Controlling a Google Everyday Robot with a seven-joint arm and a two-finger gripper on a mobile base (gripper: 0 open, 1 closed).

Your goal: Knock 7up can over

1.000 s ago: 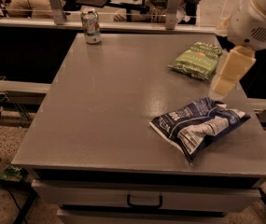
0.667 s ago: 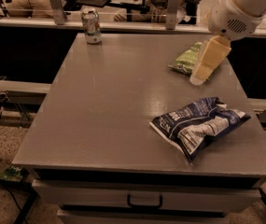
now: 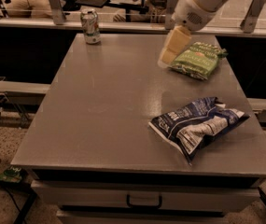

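Observation:
The 7up can (image 3: 90, 26) stands upright at the far left corner of the grey table (image 3: 109, 106). It has a silvery body with green and red markings and a shiny top. My gripper (image 3: 171, 50) hangs from the white arm at the upper right, above the table's far middle, just left of the green chip bag (image 3: 197, 59). It is well to the right of the can and apart from it.
A larger dark blue chip bag (image 3: 197, 123) lies on the table's right front. A rail with metal posts (image 3: 53, 3) runs behind the table's far edge. A drawer with a handle (image 3: 144, 202) sits under the front edge.
My gripper has moved left across the far side of the table, from its right edge past the green chip bag, toward the can. The can and both bags have not moved.

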